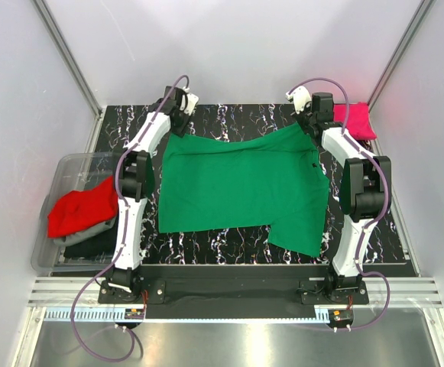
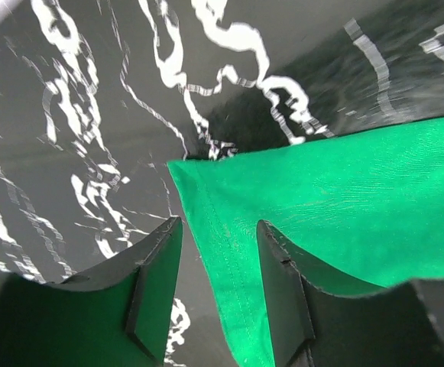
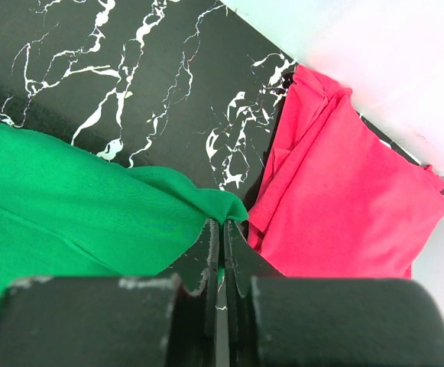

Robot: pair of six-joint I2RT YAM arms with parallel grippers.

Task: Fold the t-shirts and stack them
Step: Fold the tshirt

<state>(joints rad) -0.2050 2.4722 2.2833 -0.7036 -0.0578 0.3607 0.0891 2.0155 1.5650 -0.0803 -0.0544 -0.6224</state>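
Right gripper (image 3: 222,233) clamps tight on a corner of the bright green soft cloth t-shirt (image 3: 61,199); magenta-pink cloth shirt (image 3: 336,199) lies just right of its jaws. Left gripper (image 2: 218,237) is part open, green hem running between its jaws.

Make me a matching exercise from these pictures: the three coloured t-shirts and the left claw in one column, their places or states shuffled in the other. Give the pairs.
Column one:
1. green t-shirt
2. red t-shirt
3. pink t-shirt
4. left claw

Column two:
A. in the clear bin at the left
B. at the far right corner of the table
C. spread across the middle of the table
D. open, fingers either side of a green cloth edge

Pairs: 1-C, 2-A, 3-B, 4-D
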